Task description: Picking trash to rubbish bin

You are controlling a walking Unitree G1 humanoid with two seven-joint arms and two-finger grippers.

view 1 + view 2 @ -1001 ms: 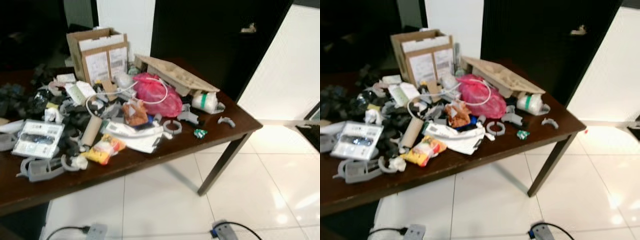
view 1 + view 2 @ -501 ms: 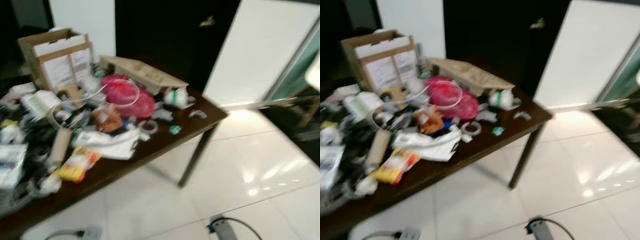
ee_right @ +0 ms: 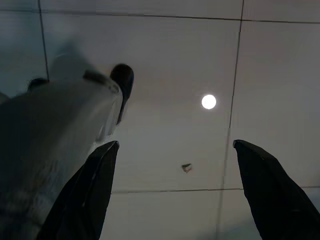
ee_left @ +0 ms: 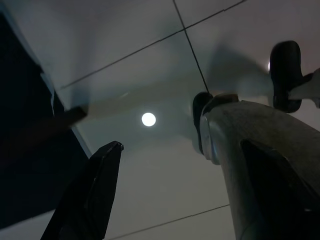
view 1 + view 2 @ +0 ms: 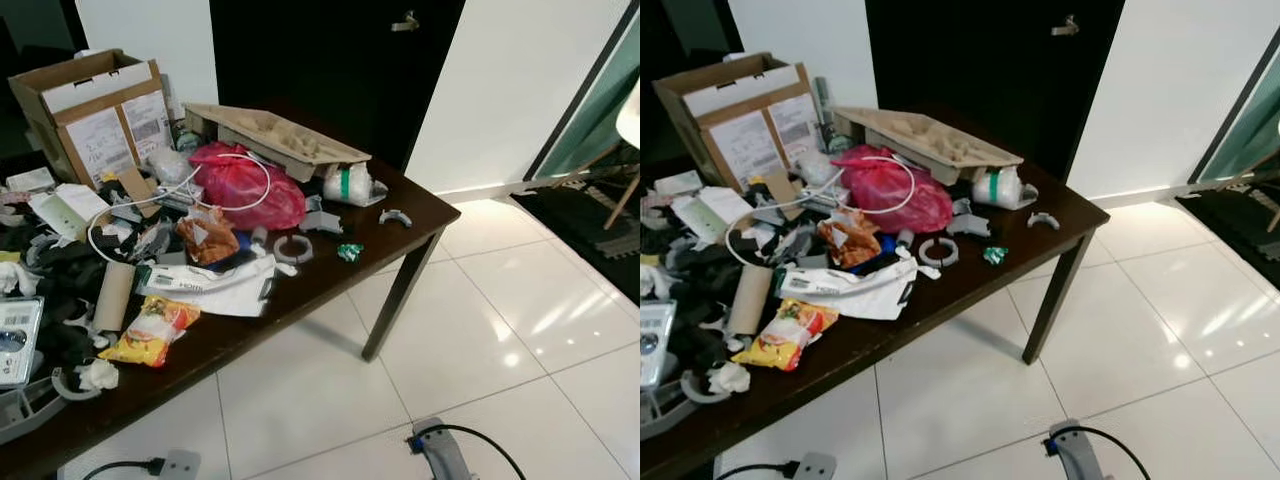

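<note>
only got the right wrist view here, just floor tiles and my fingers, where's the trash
Observer: It is piled on a dark wooden table, ahead of you and towards your left.
Operator: anything near the front edge
Observer: A yellow snack packet lies close to the front edge, with a cardboard tube just behind it.
Operator: left hand free?
Observer: The left gripper hangs over the floor tiles with its fingers apart and nothing between them.
</note>
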